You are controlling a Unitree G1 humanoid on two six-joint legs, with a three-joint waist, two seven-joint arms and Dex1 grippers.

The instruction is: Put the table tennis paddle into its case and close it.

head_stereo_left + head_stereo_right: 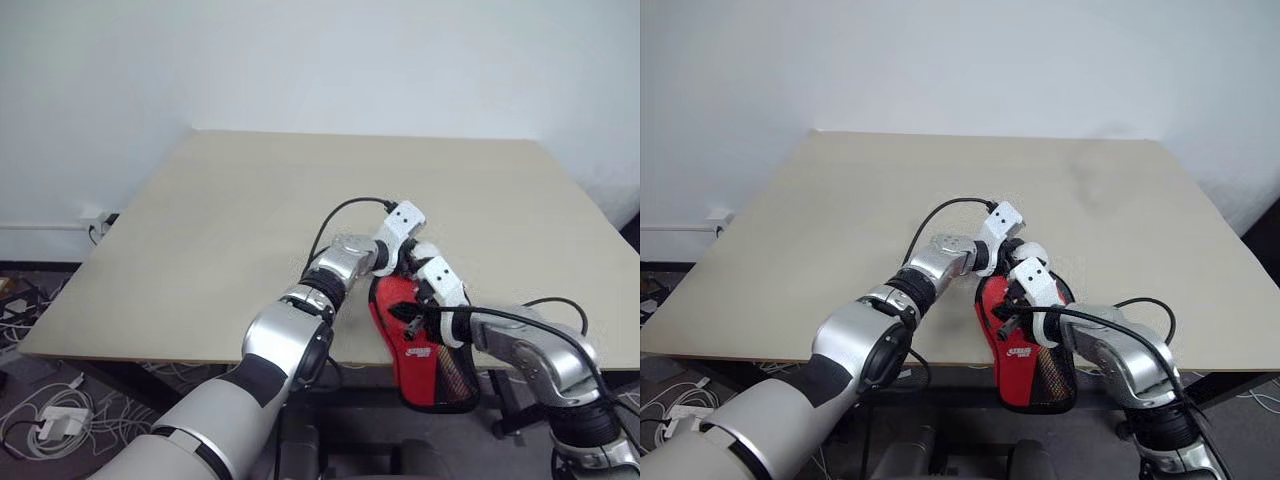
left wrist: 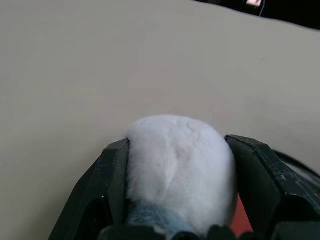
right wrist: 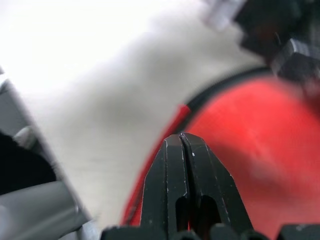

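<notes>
Beige table (image 1: 230, 230) under white wall. Case (image 1: 432, 368) overhangs near edge, likely for zipper access. Right gripper (image 1: 412, 322) pinched closed over red front; left gripper (image 1: 392, 268) closed around a white fluffy thing, beside top. Paddle unseen, presumably inside.

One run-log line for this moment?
case: overhanging table edge | right tool: shut | left tool: beside case

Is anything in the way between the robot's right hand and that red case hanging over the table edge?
Nothing visible. The right hand, fingers shut, is close over the red front of the case; its wrist view shows red fabric directly beyond the fingertips.
</notes>
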